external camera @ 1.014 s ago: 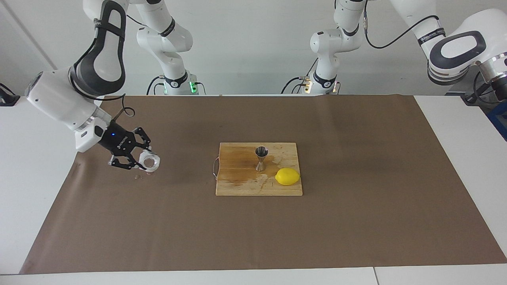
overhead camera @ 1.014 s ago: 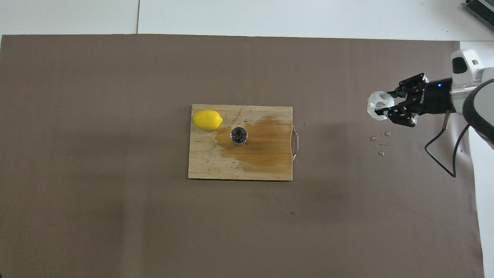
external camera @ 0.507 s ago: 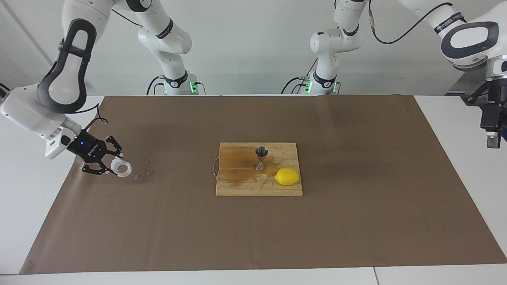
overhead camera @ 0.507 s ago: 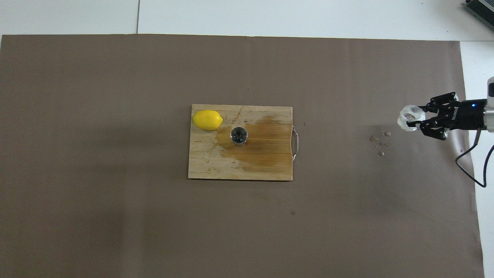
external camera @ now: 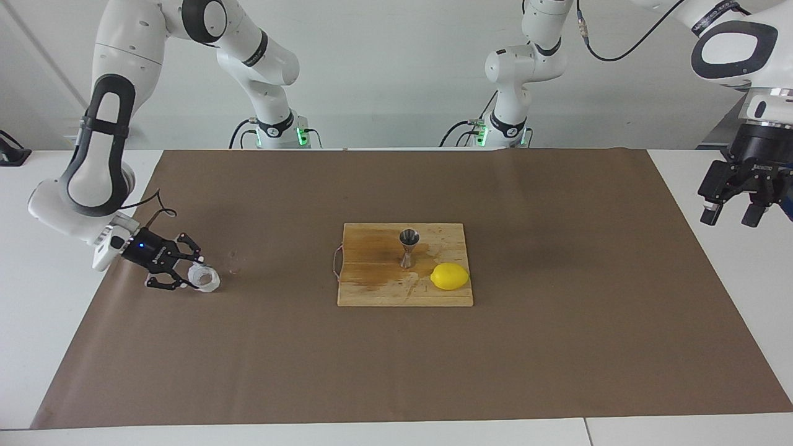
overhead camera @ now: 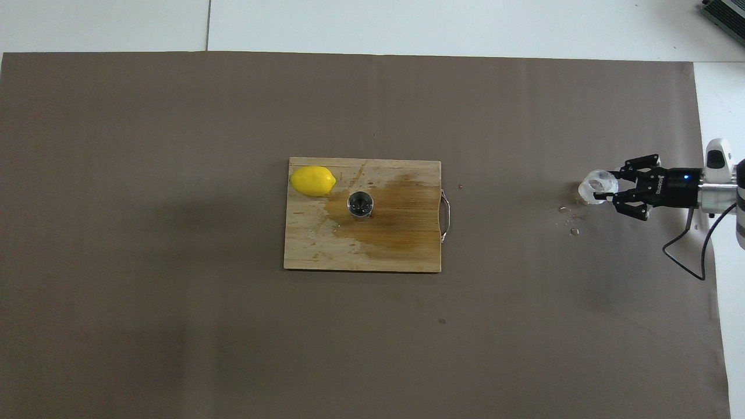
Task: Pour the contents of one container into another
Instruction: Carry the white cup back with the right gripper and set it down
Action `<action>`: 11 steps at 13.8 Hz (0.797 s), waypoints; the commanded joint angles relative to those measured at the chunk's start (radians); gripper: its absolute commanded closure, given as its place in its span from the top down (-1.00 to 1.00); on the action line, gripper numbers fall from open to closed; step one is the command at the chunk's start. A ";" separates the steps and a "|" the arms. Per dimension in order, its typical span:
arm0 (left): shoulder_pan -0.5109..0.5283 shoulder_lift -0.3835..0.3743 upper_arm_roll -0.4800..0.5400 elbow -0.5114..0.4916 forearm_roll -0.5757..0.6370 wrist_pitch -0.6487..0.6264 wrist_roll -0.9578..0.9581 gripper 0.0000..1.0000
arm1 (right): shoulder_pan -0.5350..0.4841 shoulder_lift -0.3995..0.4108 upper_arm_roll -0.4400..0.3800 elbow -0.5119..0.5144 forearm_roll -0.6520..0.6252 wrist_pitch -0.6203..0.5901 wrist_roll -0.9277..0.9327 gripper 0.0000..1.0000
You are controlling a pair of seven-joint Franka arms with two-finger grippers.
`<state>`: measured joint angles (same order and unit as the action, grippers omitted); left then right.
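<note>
Cup: the translucent cup [external camera: 204, 279] sat low at the brown mat, well apart from the cutting board, toward the right arm's end of the table.
Right gripper: the right gripper [external camera: 189, 277] was clamped on the cup, fingers closed against its crinkled wall.
Droplets: a few droplets [overhead camera: 571, 216] lay on the mat between the cup and the board.
Jigger: the steel jigger [external camera: 408, 247] stood upright on the cutting board [external camera: 372, 291], on a wet stain.
Lemon: a lemon [external camera: 450, 276] lay on the board just beside the jigger.
Left gripper: the left gripper [external camera: 733, 215] hung off the mat, well apart from the board, fingers spread wide and holding nothing.
</note>
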<state>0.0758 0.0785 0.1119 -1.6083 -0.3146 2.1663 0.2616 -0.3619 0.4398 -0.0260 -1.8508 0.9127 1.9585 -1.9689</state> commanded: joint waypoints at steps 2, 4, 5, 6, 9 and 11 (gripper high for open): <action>-0.045 -0.034 0.006 -0.007 0.130 -0.147 -0.050 1.00 | -0.003 -0.036 0.004 -0.062 0.077 -0.021 -0.040 -0.82; -0.083 -0.040 0.005 -0.007 0.224 -0.222 -0.099 1.00 | -0.003 -0.039 0.004 -0.070 0.083 -0.016 -0.057 -0.72; -0.097 -0.049 0.005 -0.008 0.236 -0.264 -0.100 1.00 | -0.005 -0.036 0.004 -0.073 0.083 -0.018 -0.064 -0.61; -0.103 -0.052 0.005 -0.008 0.236 -0.313 -0.102 1.00 | -0.005 -0.036 0.003 -0.073 0.084 -0.015 -0.076 -0.39; -0.154 -0.080 0.005 -0.028 0.241 -0.422 -0.136 1.00 | -0.005 -0.036 0.004 -0.041 0.081 -0.024 -0.074 1.00; -0.200 -0.095 0.003 -0.053 0.304 -0.460 -0.140 1.00 | 0.014 -0.070 0.004 -0.016 0.065 -0.006 -0.041 1.00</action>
<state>-0.0714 0.0237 0.1062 -1.6152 -0.0741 1.7402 0.1490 -0.3588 0.4171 -0.0237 -1.8720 0.9630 1.9450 -2.0157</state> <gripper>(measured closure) 0.000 0.137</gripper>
